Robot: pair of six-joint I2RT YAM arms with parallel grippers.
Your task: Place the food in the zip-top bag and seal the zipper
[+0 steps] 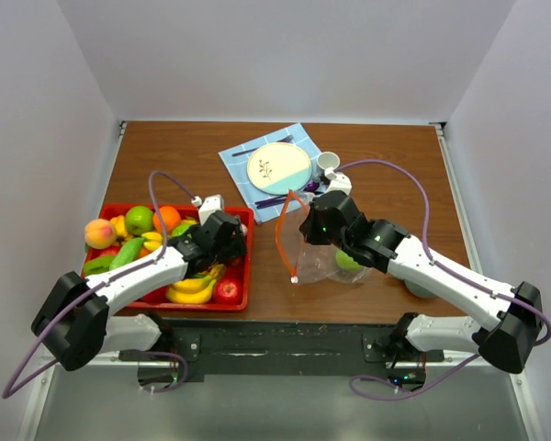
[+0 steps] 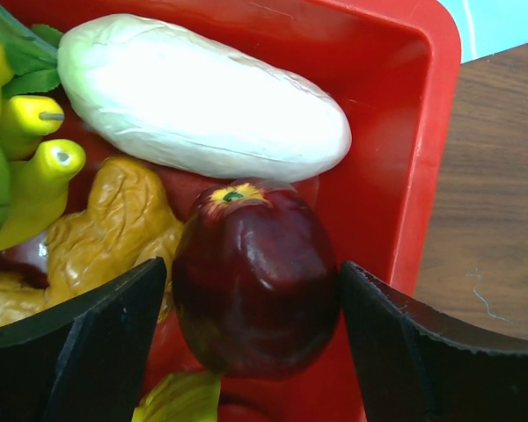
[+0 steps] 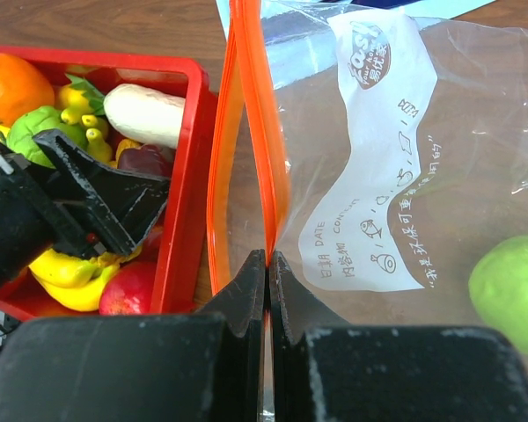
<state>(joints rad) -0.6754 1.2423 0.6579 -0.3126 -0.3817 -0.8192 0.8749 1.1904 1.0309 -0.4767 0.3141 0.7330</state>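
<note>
The food lies in a red tray (image 1: 245,276) at the left. My left gripper (image 1: 222,241) is open, and its fingers (image 2: 97,334) straddle a dark red apple (image 2: 255,281) lying in the tray's corner. The clear zip-top bag (image 1: 326,259) stands right of the tray with a green apple (image 1: 347,260) inside. My right gripper (image 1: 305,225) is shut on the bag's orange-red zipper strip (image 3: 246,132) and holds the mouth open towards the tray. The white slider tab (image 1: 295,278) hangs at the strip's near end. The green apple also shows in the right wrist view (image 3: 510,286).
The tray also holds a white vegetable (image 2: 202,97), bananas (image 1: 193,289), a red apple (image 1: 227,290), an orange (image 1: 166,218), a green apple (image 1: 139,219) and a peach (image 1: 99,232). Behind the bag a blue napkin (image 1: 234,163) carries a plate (image 1: 278,167), with a white cup (image 1: 327,163) beside it.
</note>
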